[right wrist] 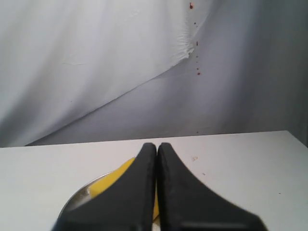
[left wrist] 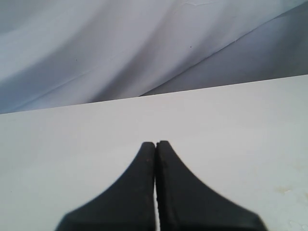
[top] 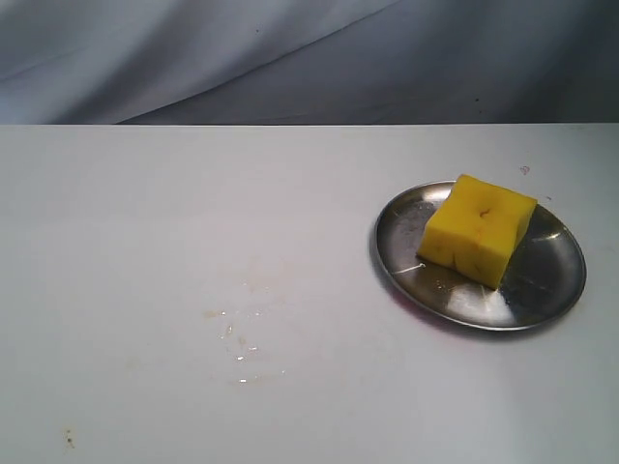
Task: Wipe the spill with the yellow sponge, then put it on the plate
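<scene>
The yellow sponge rests on the silver plate at the right of the white table. A thin clear spill of droplets and streaks lies left of the plate, towards the table's front. Neither gripper shows in the exterior view. In the left wrist view my left gripper is shut with nothing between its black fingers, over bare table. In the right wrist view my right gripper is shut and empty. Behind its fingers peek the sponge and the plate's rim.
A wrinkled grey cloth hangs behind the table's far edge. A small brown speck marks the table at the front left. A faint mark sits just beyond the plate.
</scene>
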